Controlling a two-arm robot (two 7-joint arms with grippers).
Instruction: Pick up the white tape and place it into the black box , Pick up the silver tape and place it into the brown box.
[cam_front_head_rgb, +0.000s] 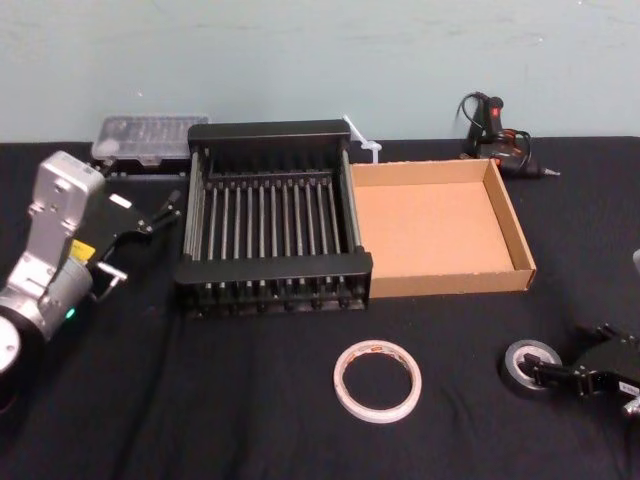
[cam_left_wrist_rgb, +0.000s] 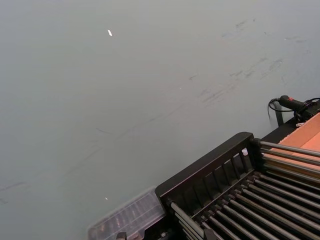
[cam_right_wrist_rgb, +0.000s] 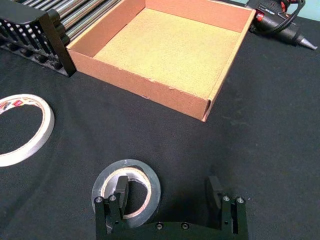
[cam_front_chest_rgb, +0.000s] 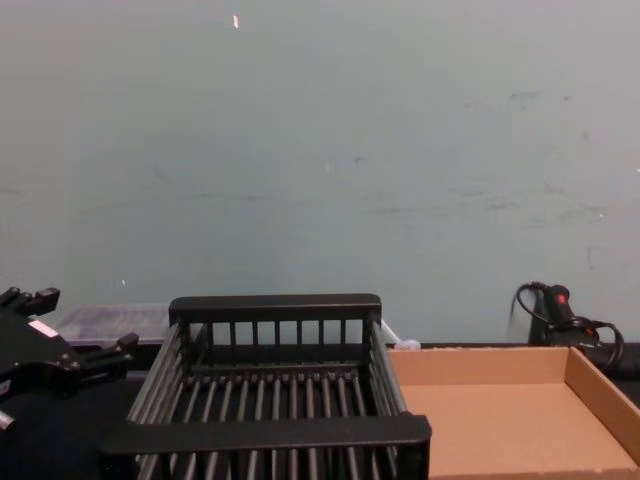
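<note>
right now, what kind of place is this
Likely a robot lab bench: black-covered table against a bare scuffed wall, glue gun and clear parts case, right gripper open at the silver tape, left gripper beside the black box.

1. Black, cloth-covered tabletop (cam_front_head_rgb: 200, 400).
2. Mid-back: black slatted plastic crate (cam_front_head_rgb: 275, 268), touching a shallow brown cardboard tray (cam_front_head_rgb: 450, 283) on its right.
3. Near the front: wide, thin white tape ring (cam_front_head_rgb: 378, 414) lying flat; well to its right, small grey-silver tape roll (cam_front_head_rgb: 510, 370), also flat.
4. Along the back edge: clear plastic case (cam_front_head_rgb: 148, 138) at left, black glue gun (cam_front_head_rgb: 495, 135) at right.
</note>
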